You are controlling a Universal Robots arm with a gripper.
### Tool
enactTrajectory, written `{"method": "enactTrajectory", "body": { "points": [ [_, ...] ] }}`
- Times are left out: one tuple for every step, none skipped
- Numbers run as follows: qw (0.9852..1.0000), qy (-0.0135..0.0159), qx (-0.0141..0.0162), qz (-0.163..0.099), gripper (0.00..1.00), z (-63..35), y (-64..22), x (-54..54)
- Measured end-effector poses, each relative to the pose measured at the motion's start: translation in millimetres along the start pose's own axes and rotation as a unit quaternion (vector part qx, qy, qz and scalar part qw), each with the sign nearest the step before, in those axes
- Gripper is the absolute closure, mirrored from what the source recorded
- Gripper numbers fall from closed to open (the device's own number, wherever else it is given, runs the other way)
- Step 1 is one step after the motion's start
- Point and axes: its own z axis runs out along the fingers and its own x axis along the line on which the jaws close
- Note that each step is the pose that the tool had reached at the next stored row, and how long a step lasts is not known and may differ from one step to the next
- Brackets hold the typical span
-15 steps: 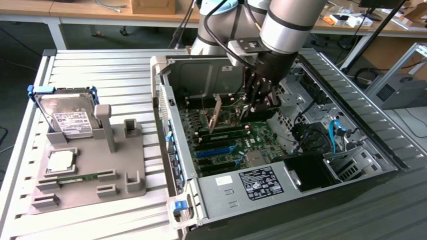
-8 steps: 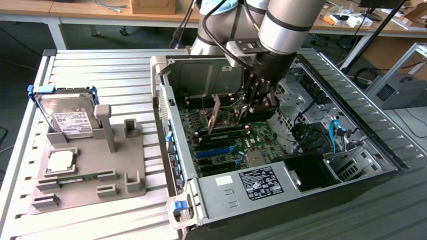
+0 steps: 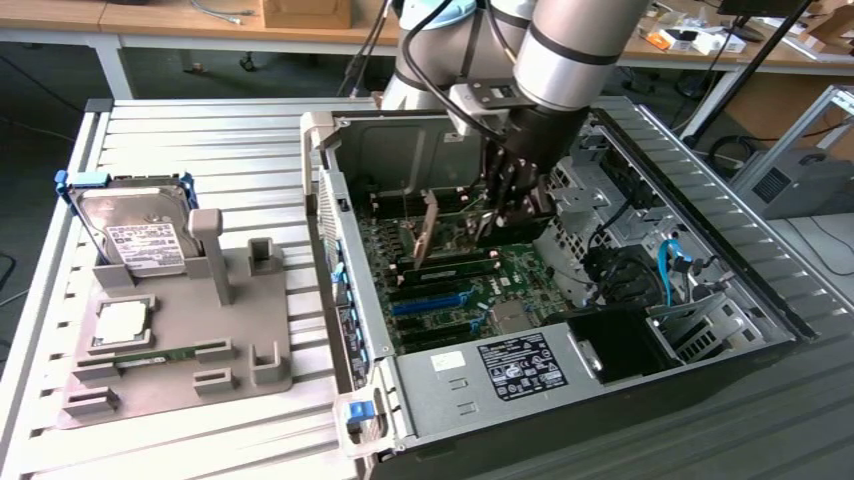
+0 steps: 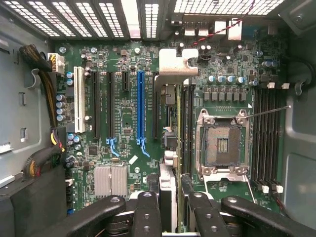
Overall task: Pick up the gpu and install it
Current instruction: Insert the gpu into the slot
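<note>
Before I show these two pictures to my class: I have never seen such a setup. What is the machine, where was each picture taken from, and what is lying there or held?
The machine is a robot arm with a hand at its end. One picture looks on from outside; the other comes from a camera on the wrist, looking at the motherboard inside an open computer case. The hand grips the gpu, a thin card with a silver bracket, on edge inside the case. At the exterior view's left, a grey holder on the table carries a hard drive, a square silver chip and a memory stick.
</note>
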Motion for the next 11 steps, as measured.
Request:
{"method": "enactTrajectory", "body": {
  "points": [
    [1.0000, 0.0000, 0.0000, 0.000, 0.73, 0.2, 0.3, 0.0],
    [1.0000, 0.0000, 0.0000, 0.000, 0.73, 0.4, 0.5, 0.0],
    [1.0000, 0.0000, 0.0000, 0.000, 0.73, 0.7, 0.8, 0.0],
    [1.0000, 0.0000, 0.0000, 0.000, 0.73, 0.9, 1.0, 0.0],
    [1.0000, 0.0000, 0.0000, 0.000, 0.73, 1.1, 1.2, 0.0],
    [1.0000, 0.0000, 0.0000, 0.000, 0.73, 1.3, 1.4, 0.0],
    [1.0000, 0.0000, 0.0000, 0.000, 0.73, 1.5, 1.5, 0.0],
    [1.0000, 0.0000, 0.0000, 0.000, 0.73, 1.8, 1.7, 0.0],
    [1.0000, 0.0000, 0.0000, 0.000, 0.73, 2.0, 1.8, 0.0],
    [1.0000, 0.0000, 0.0000, 0.000, 0.73, 2.2, 2.0, 0.0],
    [1.0000, 0.0000, 0.0000, 0.000, 0.73, 2.4, 2.2, 0.1]
  ]
}}
